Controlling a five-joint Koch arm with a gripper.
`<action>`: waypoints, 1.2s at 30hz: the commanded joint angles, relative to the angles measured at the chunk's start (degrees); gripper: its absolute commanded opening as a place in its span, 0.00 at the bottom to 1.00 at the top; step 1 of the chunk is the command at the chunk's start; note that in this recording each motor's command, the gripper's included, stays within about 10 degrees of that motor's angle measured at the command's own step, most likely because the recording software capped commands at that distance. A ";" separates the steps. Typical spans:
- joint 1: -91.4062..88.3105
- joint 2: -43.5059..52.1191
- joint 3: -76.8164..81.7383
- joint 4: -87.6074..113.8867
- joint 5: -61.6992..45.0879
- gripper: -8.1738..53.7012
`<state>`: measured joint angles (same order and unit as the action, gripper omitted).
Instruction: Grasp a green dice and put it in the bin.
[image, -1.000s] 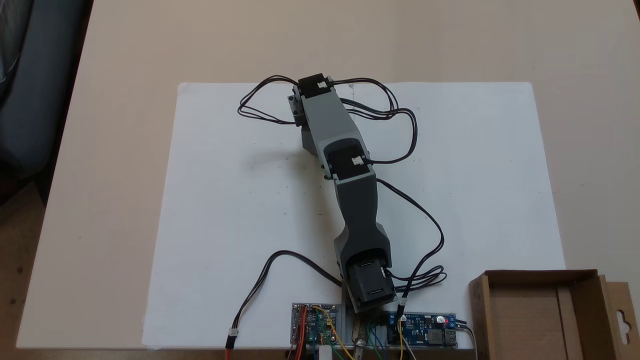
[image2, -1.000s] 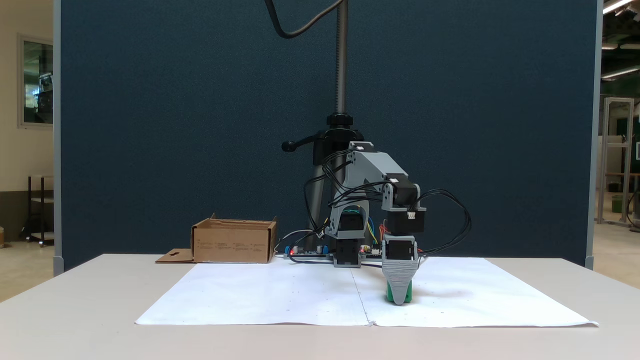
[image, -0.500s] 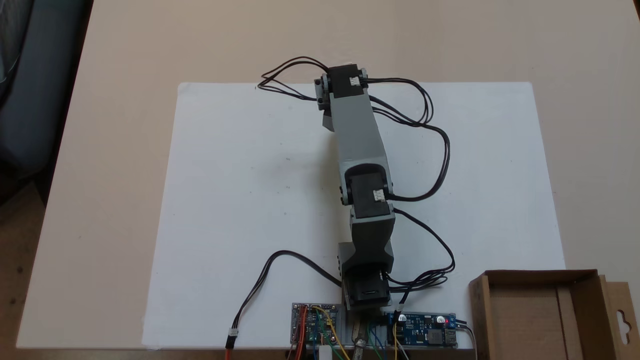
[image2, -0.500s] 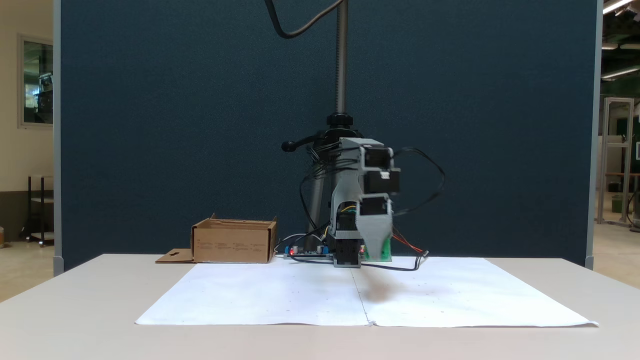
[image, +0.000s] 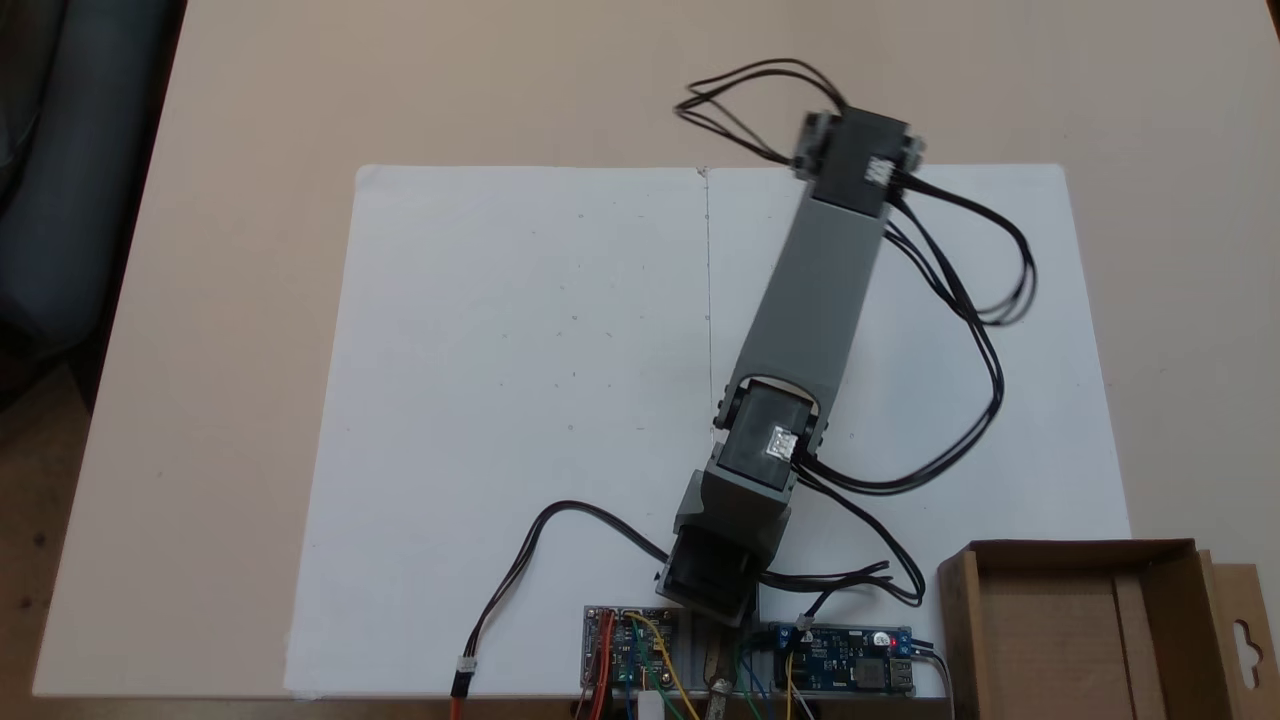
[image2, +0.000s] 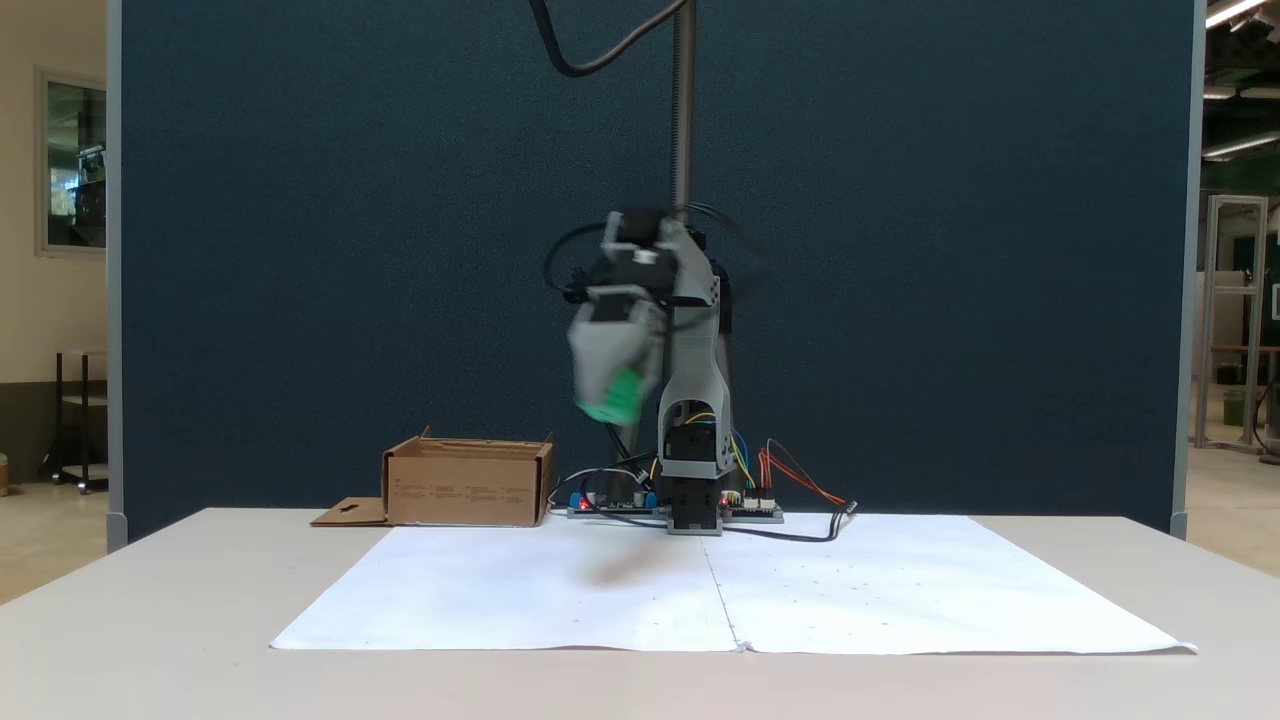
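Grey plastic tool (image2: 608, 400) hangs high above the pale counter (image2: 200, 640), smeared by motion blur, pinching the small bright green plastic cube (image2: 625, 396) between its jaws. Height seems chosen to clear the wall of the shallow brown cardboard box (image2: 468, 484), which sits near the arm's base. Cube is well above the white paper sheet (image: 500, 400) and short of the box.

A beige flat table (image: 220, 250) carries a large white paper sheet (image: 500, 380); on the sheet stand two small circuit boards (image: 630, 645); beside it sits a shallow brown cardboard box (image: 1150, 555).
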<state>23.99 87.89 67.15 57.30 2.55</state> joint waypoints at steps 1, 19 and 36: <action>8.09 3.08 -5.10 3.69 -7.12 0.33; 58.71 -2.20 -13.18 5.01 -20.13 0.33; 78.84 -13.45 -14.50 5.62 -24.17 0.33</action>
<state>101.78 73.04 54.40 61.52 -16.17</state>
